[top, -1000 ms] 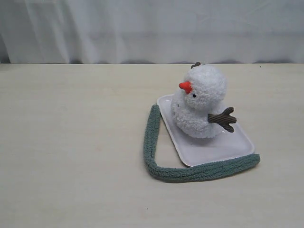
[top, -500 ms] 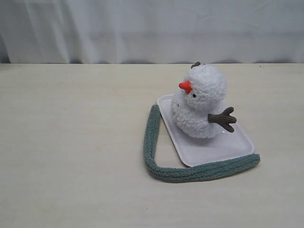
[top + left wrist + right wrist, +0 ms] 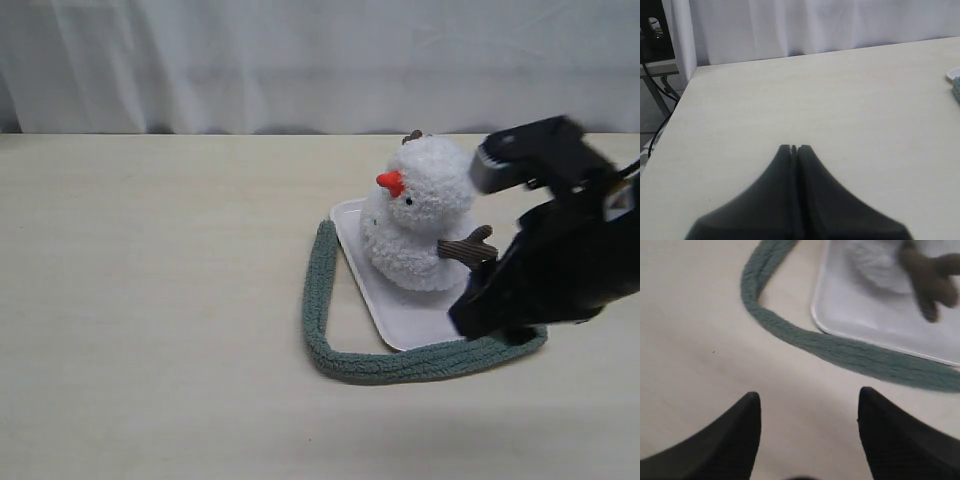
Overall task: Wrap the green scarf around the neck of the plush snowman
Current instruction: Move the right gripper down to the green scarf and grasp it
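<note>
Out at nine o'clock, over the bare pale wood-grain table [image 3: 790, 90], the left gripper [image 3: 794, 148] is hanging with jaws pressed together on nothing, and seems to be playing no part in this step. At four o'clock of the toy, the right gripper [image 3: 807, 395] is hovering with jaws apart, just short of the long fuzzy sage-green fleece scarf [image 3: 400, 364] and touching nothing. This pickup is likely going best if the jaws are straddling the strip crosswise near its bend and closing low enough to be catching the whole fleece, not only its nap.

Flat on the table, the scarf is lying in an L around the shallow white rectangular tray [image 3: 400, 315]. One leg is running toward twelve o'clock along the tray's left edge, the other toward three o'clock along its near edge. On the tray the fluffy white plush snowman [image 3: 420, 215] is standing upright, long axis vertical, with its orange cone nose pointing toward ten o'clock. Its neck [image 3: 400, 218] is showing no scarf.
</note>
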Controlling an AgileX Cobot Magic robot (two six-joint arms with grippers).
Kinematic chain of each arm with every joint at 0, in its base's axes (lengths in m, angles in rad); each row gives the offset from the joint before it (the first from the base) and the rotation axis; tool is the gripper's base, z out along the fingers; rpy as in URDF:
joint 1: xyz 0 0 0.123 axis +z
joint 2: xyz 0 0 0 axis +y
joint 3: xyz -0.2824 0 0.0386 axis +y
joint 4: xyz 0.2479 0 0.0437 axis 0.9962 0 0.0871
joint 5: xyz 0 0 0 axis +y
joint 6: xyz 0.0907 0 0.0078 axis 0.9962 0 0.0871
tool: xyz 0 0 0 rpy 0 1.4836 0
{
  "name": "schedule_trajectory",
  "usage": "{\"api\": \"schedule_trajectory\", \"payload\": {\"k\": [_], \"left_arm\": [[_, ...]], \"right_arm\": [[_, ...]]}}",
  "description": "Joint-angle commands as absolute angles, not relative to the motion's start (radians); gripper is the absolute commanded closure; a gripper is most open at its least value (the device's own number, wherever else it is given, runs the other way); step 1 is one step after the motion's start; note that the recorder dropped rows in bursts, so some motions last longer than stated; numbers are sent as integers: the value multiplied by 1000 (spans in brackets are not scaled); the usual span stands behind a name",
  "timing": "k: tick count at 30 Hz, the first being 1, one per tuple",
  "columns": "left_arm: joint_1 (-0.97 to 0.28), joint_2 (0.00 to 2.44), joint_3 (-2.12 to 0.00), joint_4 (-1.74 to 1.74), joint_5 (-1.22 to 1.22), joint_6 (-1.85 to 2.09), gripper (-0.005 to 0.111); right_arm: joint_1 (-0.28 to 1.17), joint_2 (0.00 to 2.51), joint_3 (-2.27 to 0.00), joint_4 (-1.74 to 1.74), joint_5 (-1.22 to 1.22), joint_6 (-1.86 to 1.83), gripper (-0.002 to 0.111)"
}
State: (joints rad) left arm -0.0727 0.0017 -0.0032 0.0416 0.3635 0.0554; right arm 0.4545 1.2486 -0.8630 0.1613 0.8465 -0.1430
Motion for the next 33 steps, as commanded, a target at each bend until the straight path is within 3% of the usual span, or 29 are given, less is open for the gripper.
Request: {"api": "schedule_trajectory", "payload": {"k": [1,6,33], "left_arm": [[-71,0,0,41,354,54,107],[-71,0,0,41,354,54,107],[-71,0,0,41,354,54,107]], "right_arm": [[582,1401,-855,202,678,-179,52],[632,1560,-885,202,579,-164,43],[641,1977,-1024,197,343,-309,43]]}}
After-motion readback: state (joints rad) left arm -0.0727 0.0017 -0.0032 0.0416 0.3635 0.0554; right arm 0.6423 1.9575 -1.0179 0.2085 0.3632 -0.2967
